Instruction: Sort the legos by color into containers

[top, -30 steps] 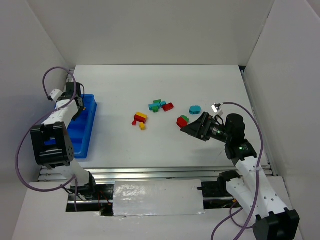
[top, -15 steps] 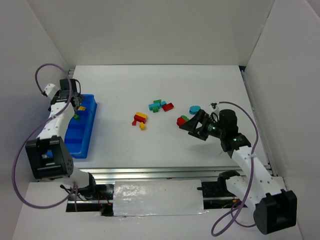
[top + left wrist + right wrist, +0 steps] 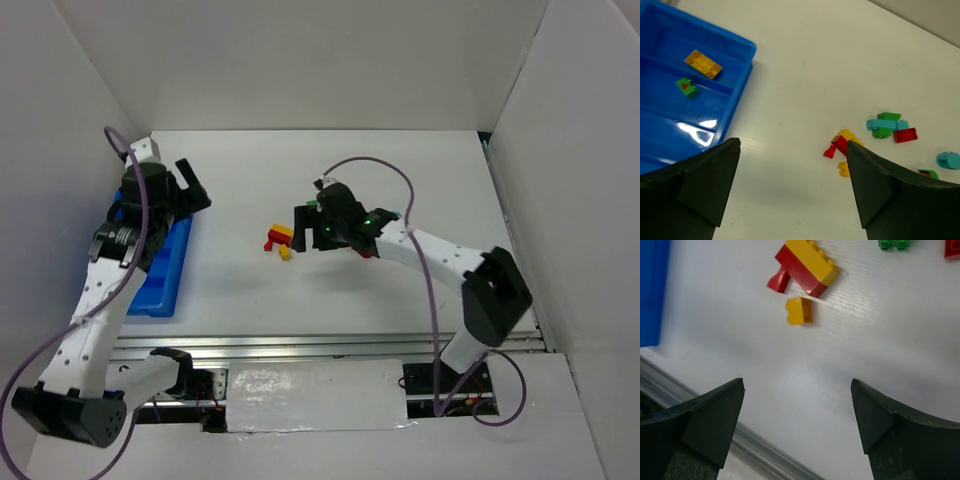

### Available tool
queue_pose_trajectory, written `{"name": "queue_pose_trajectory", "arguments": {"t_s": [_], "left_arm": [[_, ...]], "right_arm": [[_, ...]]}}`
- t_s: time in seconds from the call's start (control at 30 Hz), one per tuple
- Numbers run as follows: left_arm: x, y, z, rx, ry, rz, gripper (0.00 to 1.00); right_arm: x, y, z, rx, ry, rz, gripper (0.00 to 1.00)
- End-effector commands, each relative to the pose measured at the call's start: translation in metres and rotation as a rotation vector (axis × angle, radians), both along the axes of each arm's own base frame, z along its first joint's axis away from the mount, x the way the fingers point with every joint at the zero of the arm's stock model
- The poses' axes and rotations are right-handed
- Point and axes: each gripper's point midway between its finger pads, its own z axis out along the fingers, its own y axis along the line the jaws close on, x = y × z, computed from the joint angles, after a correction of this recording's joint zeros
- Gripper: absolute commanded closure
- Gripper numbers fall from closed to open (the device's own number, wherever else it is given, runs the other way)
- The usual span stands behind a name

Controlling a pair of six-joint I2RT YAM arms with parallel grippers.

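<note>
From above, the left pincer (image 3: 188, 188) has lifted off the blue tray (image 3: 160, 268) and turned toward the middle of the bench (image 3: 420, 170). Its jaws stand wide and empty where a second ago they were pinched over the tray, which I read as a drop just completed. The right pincer (image 3: 303, 230) has crossed over from the right side to hover just right of the red-and-yellow stack (image 3: 280, 236), jaws wide, nothing held. On the left wrist camera I see a yellow brick (image 3: 703, 64) lying in the tray's far compartment and a green brick (image 3: 686, 86) in the next one, a divider between them. The other legos lie loose on the bench: the stack, and a teal-and-green cluster (image 3: 883, 125) with a red brick (image 3: 905, 135) just beside it. On the right wrist camera the stack sits ahead of the open fingers, with a small yellow brick (image 3: 800, 310) just beside it, nearer the fingers. So two pieces are sorted and most remain, and I judge the right arm is lining up the next pick.
</note>
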Motion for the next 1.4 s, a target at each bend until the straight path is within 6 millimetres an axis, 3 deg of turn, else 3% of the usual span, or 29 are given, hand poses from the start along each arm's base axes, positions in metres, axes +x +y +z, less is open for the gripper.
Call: {"name": "queue_pose_trajectory", "arguments": {"t_s": [0.0,0.07,0.1,0.13,0.17,0.2,0.23,0.43,0.57,0.67,0.77,1.03,1.13,1.23,1.27,1.37], "left_arm": [[-0.031,0.029,-0.003,0.092,0.004,0.074,0.01],[-0.045,0.040,-0.016,0.100,0.010,0.127,0.00],[-0.051,0.045,-0.035,0.111,0.036,0.148,0.01],[-0.054,0.046,-0.038,0.109,0.023,0.157,0.01],[-0.060,0.048,-0.033,0.090,-0.026,0.171,0.00],[-0.063,0.049,-0.038,0.090,-0.025,0.174,0.01],[-0.065,0.049,-0.035,0.088,-0.037,0.175,0.01],[-0.058,0.040,-0.042,0.092,0.005,0.114,0.01],[-0.057,0.037,-0.040,0.091,-0.010,0.090,0.01],[-0.056,0.034,-0.041,0.090,-0.009,0.070,0.01],[-0.055,0.032,-0.042,0.093,-0.001,0.056,0.00],[-0.051,0.025,-0.046,0.091,0.010,0.008,0.00],[-0.051,0.025,-0.046,0.093,0.011,0.008,0.01],[-0.051,0.026,-0.047,0.093,0.015,0.017,0.01],[-0.051,0.026,-0.047,0.094,0.013,0.018,0.00],[-0.051,0.026,-0.047,0.092,0.016,0.020,0.01]], "right_arm": [[0.027,0.004,-0.023,-0.180,-0.058,0.040,0.06],[0.041,0.023,-0.035,-0.190,-0.060,0.068,0.09],[0.045,0.027,-0.054,-0.227,-0.040,0.085,0.09],[0.051,0.039,-0.050,-0.227,-0.058,0.097,0.10],[0.053,0.041,-0.055,-0.252,-0.056,0.112,0.10],[0.056,0.044,-0.074,-0.286,-0.034,0.120,0.11],[0.060,0.055,-0.070,-0.278,-0.049,0.135,0.12],[0.059,0.081,-0.093,-0.276,-0.037,0.194,0.14],[0.056,0.085,-0.109,-0.273,-0.014,0.207,0.17],[0.057,0.089,-0.117,-0.281,-0.010,0.216,0.27],[0.057,0.089,-0.123,-0.292,-0.006,0.220,0.31],[0.058,0.096,-0.117,-0.270,-0.052,0.285,0.31],[0.055,0.099,-0.121,-0.258,-0.035,0.310,0.40],[0.050,0.102,-0.118,-0.233,-0.035,0.320,0.57],[0.049,0.100,-0.119,-0.234,-0.032,0.322,0.75],[0.042,0.099,-0.116,-0.215,-0.020,0.327,0.83]]}}
